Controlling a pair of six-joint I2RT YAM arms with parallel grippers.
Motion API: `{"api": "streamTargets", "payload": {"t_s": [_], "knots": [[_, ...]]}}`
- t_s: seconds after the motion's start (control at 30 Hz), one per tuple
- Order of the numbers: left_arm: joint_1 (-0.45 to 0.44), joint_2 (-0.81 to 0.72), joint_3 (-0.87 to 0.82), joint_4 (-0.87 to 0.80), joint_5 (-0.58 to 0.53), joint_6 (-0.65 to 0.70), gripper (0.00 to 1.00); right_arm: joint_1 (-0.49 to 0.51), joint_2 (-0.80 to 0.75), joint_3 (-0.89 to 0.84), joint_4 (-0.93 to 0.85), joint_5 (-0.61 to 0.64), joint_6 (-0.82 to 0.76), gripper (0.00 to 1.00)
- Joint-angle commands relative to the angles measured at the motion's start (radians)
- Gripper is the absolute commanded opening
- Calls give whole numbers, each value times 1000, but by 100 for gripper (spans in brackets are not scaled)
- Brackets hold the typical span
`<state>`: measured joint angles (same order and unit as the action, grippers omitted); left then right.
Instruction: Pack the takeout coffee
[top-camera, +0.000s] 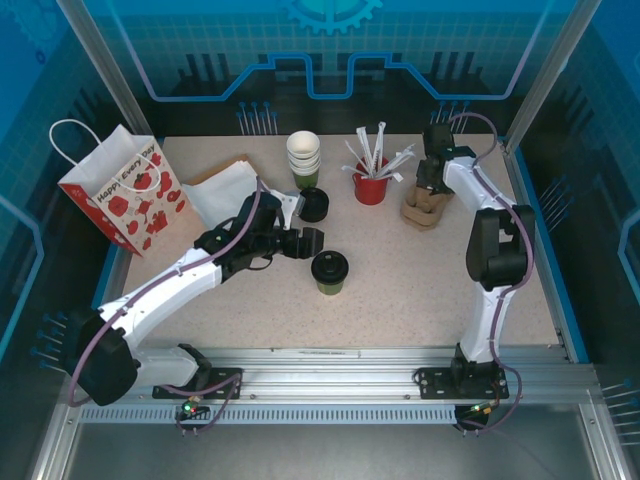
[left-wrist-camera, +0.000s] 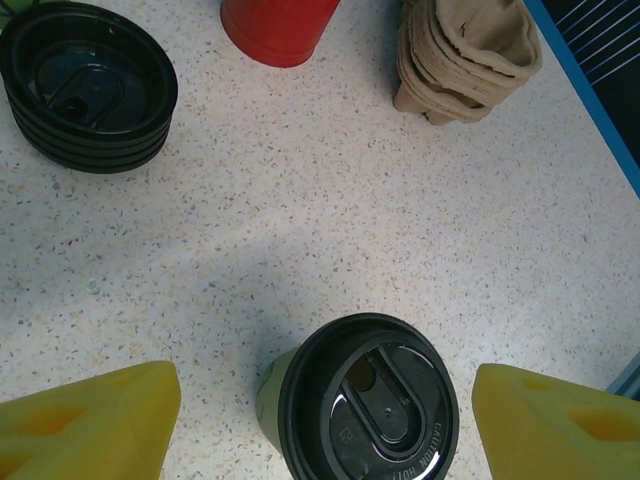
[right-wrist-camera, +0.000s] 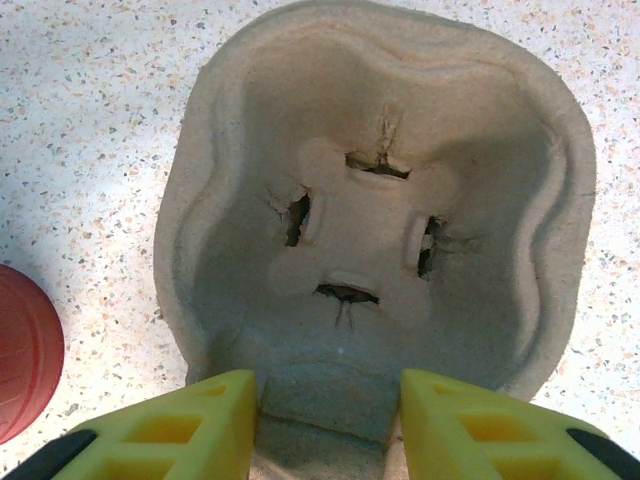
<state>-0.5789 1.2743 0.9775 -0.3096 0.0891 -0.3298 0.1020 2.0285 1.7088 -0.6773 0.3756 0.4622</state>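
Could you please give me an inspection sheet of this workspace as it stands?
surface: speckled table, no spills seen.
job's things: takeout coffee upright, lid on, near the middle.
clutter: gift bag, flat white paper, cup stack, lid stack, red cup of straws, pulp carriers.
grippers: left gripper open, fingers either side of the coffee, apart from it; right gripper astride the top carrier's near edge, grip unclear.
cables: purple cables run along both arms.
surroundings: aluminium frame, blue panels.
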Motion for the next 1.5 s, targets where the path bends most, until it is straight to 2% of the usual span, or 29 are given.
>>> {"api": "streamTargets", "payload": {"t_s": [0.0, 0.2, 0.5, 0.7, 0.83, 1.23, 1.47], "knots": [[-4, -29, -16, 2, -19, 21, 78, 18, 25, 25, -44, 21, 24, 43], [-3, -39, -23, 1, -23, 26, 78, 13, 20, 10, -51, 30, 14, 46], [-3, -56, -35, 0, -31, 27, 78, -17, -23, -12, -71, -25, -56, 40], [-3, -53, -34, 2, -28, 25, 78, -45, -31, -9, -108, -90, -123, 39], [-3, -52, -33, 3, -26, 21, 78, -46, -18, 11, -140, -89, -156, 40], [-4, -43, -28, 2, -25, 20, 78, -38, 11, 14, -153, -108, -136, 47], [-5, -45, -33, 2, -27, 22, 78, -38, 9, 0, -137, -105, -128, 42]]}}
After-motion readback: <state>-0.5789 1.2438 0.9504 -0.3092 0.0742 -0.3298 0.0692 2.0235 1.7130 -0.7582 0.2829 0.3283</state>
